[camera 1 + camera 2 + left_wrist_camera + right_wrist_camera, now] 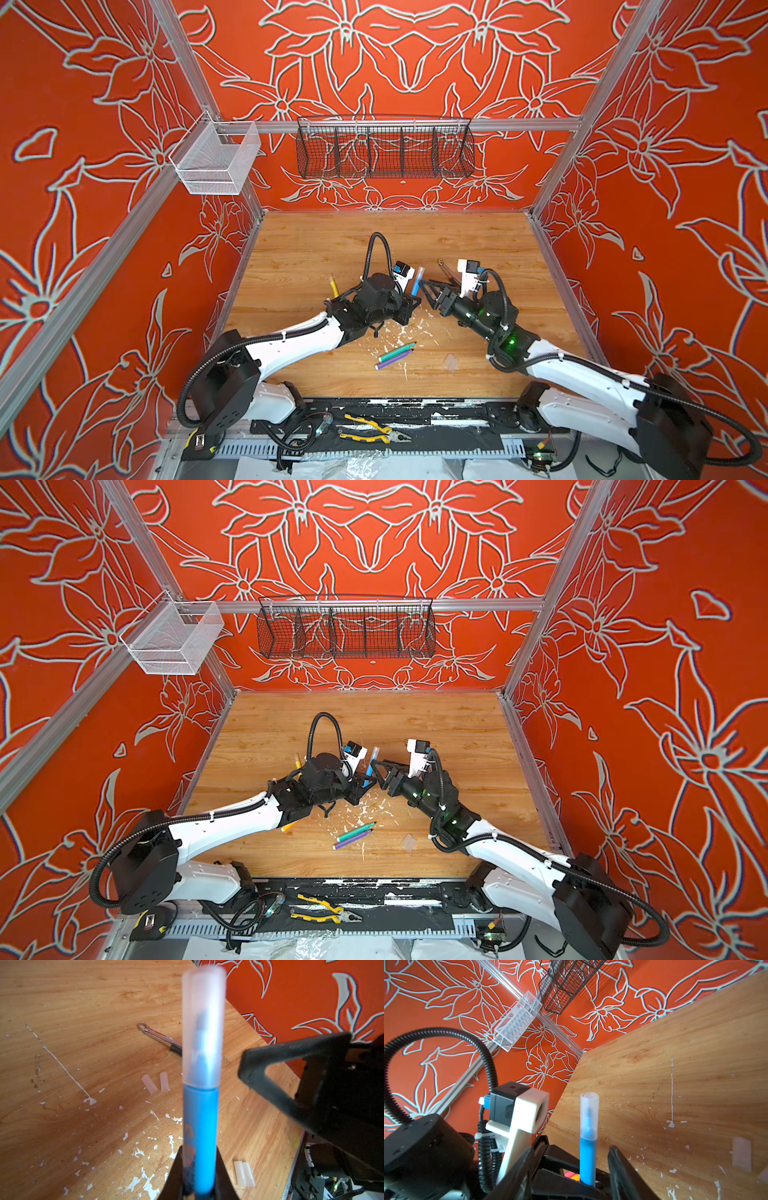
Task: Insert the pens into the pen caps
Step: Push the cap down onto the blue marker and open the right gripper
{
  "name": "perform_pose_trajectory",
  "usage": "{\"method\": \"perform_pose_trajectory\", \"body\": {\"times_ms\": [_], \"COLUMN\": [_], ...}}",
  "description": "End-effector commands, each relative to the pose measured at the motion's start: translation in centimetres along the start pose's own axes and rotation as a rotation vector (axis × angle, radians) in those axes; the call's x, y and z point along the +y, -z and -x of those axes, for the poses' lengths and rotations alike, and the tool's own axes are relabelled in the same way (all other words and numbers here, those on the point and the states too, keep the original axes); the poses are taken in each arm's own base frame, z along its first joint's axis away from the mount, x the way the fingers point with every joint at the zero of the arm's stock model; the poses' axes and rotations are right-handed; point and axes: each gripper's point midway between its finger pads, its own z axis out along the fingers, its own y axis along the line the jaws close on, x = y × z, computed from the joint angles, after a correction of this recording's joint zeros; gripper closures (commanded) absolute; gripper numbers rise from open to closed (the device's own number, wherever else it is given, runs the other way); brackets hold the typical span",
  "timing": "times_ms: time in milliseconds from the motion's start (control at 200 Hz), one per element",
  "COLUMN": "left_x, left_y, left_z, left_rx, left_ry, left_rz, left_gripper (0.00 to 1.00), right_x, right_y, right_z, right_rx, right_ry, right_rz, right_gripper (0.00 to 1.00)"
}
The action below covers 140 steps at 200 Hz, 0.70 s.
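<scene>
left gripper (199, 1176): shut on the blue pen (200, 1136), gripped low on the barrel, pen upright at lower centre of the left wrist frame
right gripper (571, 1159): jaws parted, just short of the pen, holding nothing; centre of frame in both top views
cap (203, 1028): clear, on the pen tip, looks fully seated, though the view is blurred
step: capping of blue pen seems done; right arm should back straight off without nudging the cap, left should lay the pen down gently
loose caps (155, 1084): two on the table (72, 1012) mid-frame, two more (244, 1173) lower right
other pens: green pen (397, 351) beside purple pen (394, 359) lower centre; yellow pen (333, 286) left of the left arm
wrench (158, 1034): behind the pen, ignore
</scene>
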Motion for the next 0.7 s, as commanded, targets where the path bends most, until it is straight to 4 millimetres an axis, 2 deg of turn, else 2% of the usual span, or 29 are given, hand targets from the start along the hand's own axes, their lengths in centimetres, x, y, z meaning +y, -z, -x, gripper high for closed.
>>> {"method": "perform_pose_trajectory", "body": {"times_ms": [0,485,696], "left_x": [-1.1,-4.2,-4.9], "left_y": [0.6,0.0,-0.1], "left_z": [2.1,1.2,0.9], "left_rx": [-0.057,-0.013,0.0], "left_ry": [-0.026,-0.12,-0.137], "left_rz": [-0.033,-0.117,-0.134], "left_gripper": [1.0,1.0,1.0], "right_x": [-1.4,-2.4,-3.0], "right_y": [1.1,3.1,3.3], "right_z": [1.0,4.4,5.0], "right_rx": [-0.049,-0.113,-0.113], "right_ry": [0.016,0.034,0.036], "right_rz": [-0.085,-0.179,-0.213], "right_gripper": [0.39,0.38,0.36]}}
